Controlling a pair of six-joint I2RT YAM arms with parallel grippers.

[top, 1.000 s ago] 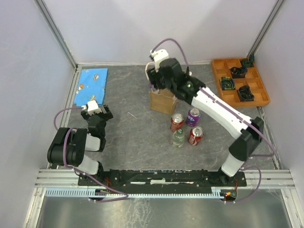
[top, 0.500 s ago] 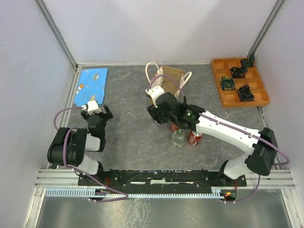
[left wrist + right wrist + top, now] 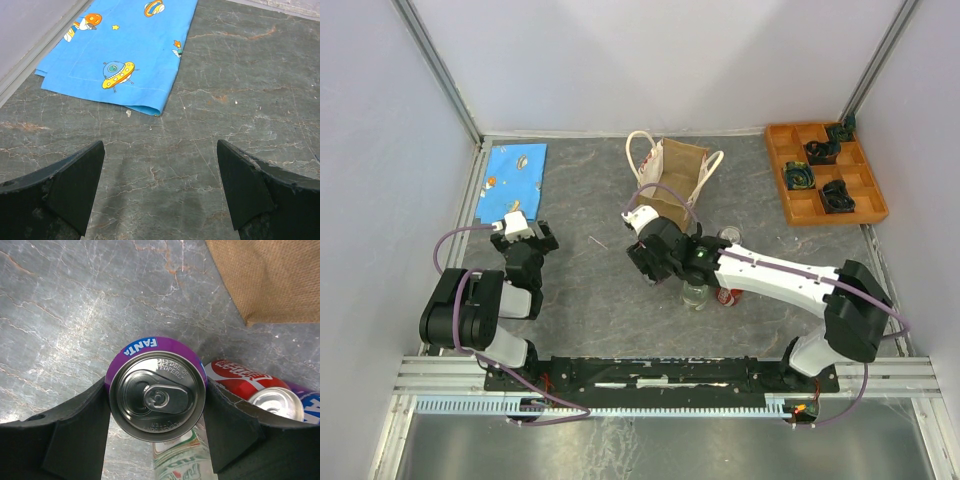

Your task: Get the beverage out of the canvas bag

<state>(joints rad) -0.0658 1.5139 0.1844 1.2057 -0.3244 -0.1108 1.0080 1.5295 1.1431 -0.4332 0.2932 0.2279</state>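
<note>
Near centre of the grey table (image 3: 590, 205):

- Right gripper (image 3: 157, 407): fingers (image 3: 75, 440) pinch a purple Fanta can (image 3: 157, 390) from both sides. The can is upright with its unopened top facing the wrist camera. It is lifted above the table; whether it is being lowered cannot be told.
- Canvas bag (image 3: 678, 182): tan, just beyond the gripper, with cream handles (image 3: 640, 150) splayed left and right. The purple can is outside the bag, near its corner.
- Red can (image 3: 240, 377): just right of the held can.
- Clear bottle with a green label (image 3: 175, 460): just near of the held can.
- Left gripper (image 3: 160, 187): at near left, fingers spread wide over bare table, holding nothing.
- Blue cloth (image 3: 125, 50): printed with saucers and planets, flat at far left beyond the left gripper.
- Orange compartment tray (image 3: 775, 150): far right corner, with dark objects in several compartments.
</note>
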